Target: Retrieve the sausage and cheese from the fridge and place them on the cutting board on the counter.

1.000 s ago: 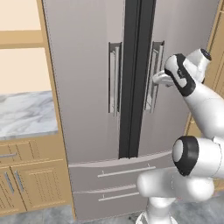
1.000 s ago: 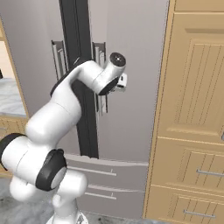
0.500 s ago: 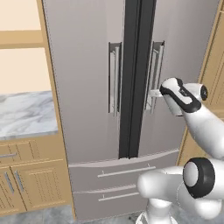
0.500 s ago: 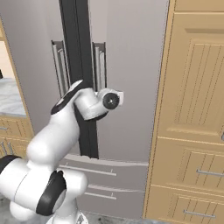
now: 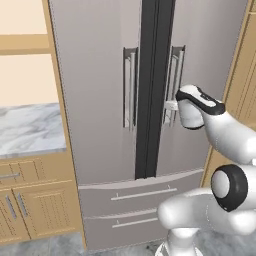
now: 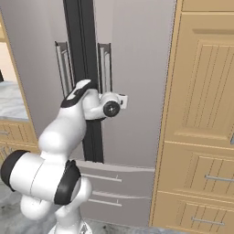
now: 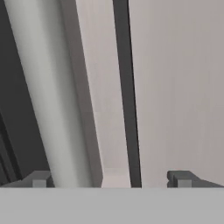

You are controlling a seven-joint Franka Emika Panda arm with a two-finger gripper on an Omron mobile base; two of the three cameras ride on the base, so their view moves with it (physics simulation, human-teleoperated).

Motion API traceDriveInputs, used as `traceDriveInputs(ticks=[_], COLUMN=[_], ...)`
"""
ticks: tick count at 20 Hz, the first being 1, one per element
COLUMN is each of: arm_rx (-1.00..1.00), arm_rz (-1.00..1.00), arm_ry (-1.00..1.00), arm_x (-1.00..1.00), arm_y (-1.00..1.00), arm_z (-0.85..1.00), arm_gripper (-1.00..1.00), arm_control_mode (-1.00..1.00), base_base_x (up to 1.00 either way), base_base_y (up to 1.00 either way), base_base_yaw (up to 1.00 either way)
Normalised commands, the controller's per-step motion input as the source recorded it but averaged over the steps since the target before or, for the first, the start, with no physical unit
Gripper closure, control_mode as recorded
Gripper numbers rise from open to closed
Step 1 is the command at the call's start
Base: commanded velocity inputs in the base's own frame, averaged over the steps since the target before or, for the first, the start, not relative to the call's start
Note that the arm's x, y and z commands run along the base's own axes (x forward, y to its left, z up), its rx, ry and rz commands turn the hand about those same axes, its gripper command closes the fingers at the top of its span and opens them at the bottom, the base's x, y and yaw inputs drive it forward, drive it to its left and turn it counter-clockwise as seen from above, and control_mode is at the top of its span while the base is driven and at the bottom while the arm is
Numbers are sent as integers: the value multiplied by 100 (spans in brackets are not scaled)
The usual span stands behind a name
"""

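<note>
here's the fridge (image 5: pixel 100 100) — tall, grey-silver, french doors both shut, a dark seam running down between them, and two drawers below with slim horizontal pulls. each door carries a vertical bar handle beside the seam. the gripper (image 5: pixel 171 105) sits right at the right door's handle (image 5: pixel 176 82), low on the bar, wrist reaching in from the arm at the lower right of the left base view. from the right base view the hand (image 6: pixel 119 101) is level with the lower part of that same handle (image 6: pixel 105 68), pressed up close to the door face.

in the hand view the bar (image 7: pixel 48 96) runs as a pale rounded column up the left half, the flat grey door panel (image 7: pixel 179 87) behind it. the two dark fingertips (image 7: pixel 38 178) stand spread wide at the bottom edge, the bar rising just inside the left one — whether a pad actually touches it is hard to say from this close. nothing is clamped.

to the left of the fridge, the marble counter (image 5: pixel 27 127) sits over light wooden cabinets (image 5: pixel 30 210); tall wooden cabinets (image 6: pixel 201 114) stand on the fridge's other side.
</note>
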Motion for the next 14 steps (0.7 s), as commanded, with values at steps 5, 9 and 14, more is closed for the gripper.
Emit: traceDriveInputs(ticks=[5, 9, 14], arm_rx=[3, 11, 19], arm_rz=[-7, -6, -2], arm_ry=[-9, -13, -9], arm_x=[-7, -64, -94], arm_y=[-20, -76, -98], arm_z=[5, 34, 44], arm_gripper=[100, 100, 100], arm_control_mode=[-100, -100, -100], base_base_x=[0, 0, 0], base_base_y=[0, 0, 0], base_base_yaw=[0, 0, 0])
